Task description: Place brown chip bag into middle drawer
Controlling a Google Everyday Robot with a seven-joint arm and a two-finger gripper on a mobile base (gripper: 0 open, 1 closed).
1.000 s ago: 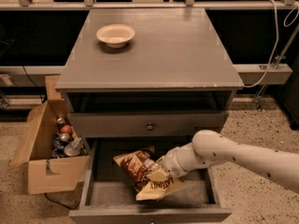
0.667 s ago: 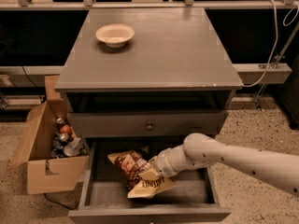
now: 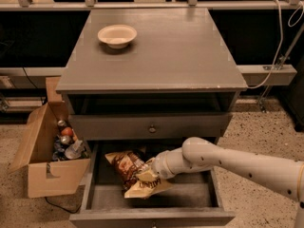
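The brown chip bag [image 3: 129, 166] hangs tilted inside the open middle drawer [image 3: 194, 197], over its left half, with the pale yellow band [image 3: 145, 187] lowest and close to the grey floor. My gripper [image 3: 154, 169] reaches in from the right and is opening at the bag's right edge. The bag hides its fingertips. The white arm [image 3: 237, 163] crosses the drawer's right side.
The upper drawer [image 3: 152, 128] with a dark knob is closed just above the arm. A cream bowl [image 3: 117, 35] sits on the cabinet top. An open cardboard box [image 3: 45, 172] with cans stands on the floor at the left. A cable [image 3: 278, 42] hangs at the right.
My gripper has carried the bag leftward inside the drawer, and the arm has reached further in.
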